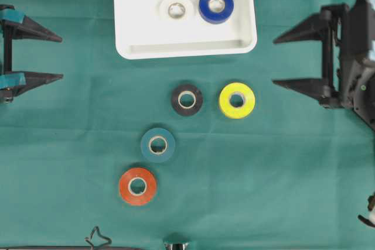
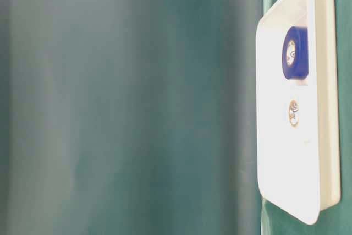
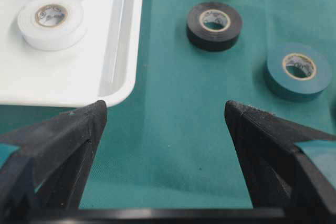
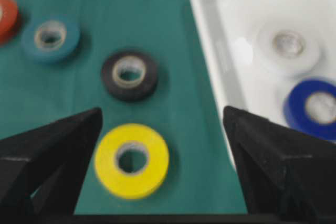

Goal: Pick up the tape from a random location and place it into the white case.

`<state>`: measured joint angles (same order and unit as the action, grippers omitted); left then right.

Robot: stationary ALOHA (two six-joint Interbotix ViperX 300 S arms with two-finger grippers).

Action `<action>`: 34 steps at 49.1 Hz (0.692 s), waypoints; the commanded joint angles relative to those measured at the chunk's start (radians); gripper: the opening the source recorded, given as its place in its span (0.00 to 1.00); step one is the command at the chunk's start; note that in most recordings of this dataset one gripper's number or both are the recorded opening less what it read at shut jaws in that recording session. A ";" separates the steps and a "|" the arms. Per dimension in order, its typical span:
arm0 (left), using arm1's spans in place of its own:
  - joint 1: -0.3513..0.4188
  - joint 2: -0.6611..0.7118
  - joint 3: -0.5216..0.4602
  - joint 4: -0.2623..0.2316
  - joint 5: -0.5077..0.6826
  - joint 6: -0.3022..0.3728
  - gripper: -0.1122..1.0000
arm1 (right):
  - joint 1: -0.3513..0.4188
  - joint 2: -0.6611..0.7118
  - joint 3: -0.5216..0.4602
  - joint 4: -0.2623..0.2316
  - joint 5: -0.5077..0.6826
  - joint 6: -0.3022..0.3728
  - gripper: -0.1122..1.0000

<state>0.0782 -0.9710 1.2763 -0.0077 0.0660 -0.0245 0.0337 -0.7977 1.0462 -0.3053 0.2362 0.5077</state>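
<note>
Left pincer spread wide, holding nothing. On the cloth-covered desk: orange tape, teal tape, black tape, yellow tape, all lying flat. Probably light, stiff, smooth-sided rings; best pinched across the outer rim. White case, glossy plastic, already carrying white tape and blue tape. Right pincer likewise gaping, empty.

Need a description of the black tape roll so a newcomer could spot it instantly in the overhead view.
Start at the white case at the top centre of the green cloth. Just below its front rim two rolls lie flat side by side: the black tape roll is the left one, next to the yellow roll. It is the only black roll, and the darkest.
</note>
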 commanded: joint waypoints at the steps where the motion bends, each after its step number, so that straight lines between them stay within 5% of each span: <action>1: 0.003 0.003 -0.009 -0.002 -0.009 0.000 0.96 | -0.009 -0.026 0.044 0.000 -0.064 0.002 0.91; 15: 0.003 0.003 -0.009 -0.002 -0.009 0.000 0.96 | -0.046 -0.052 0.190 0.005 -0.229 0.002 0.91; 34: 0.003 0.003 -0.009 0.000 -0.009 0.008 0.96 | -0.057 -0.041 0.216 0.003 -0.275 -0.002 0.91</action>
<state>0.0782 -0.9725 1.2763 -0.0077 0.0644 -0.0169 -0.0169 -0.8422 1.2747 -0.3037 -0.0276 0.5077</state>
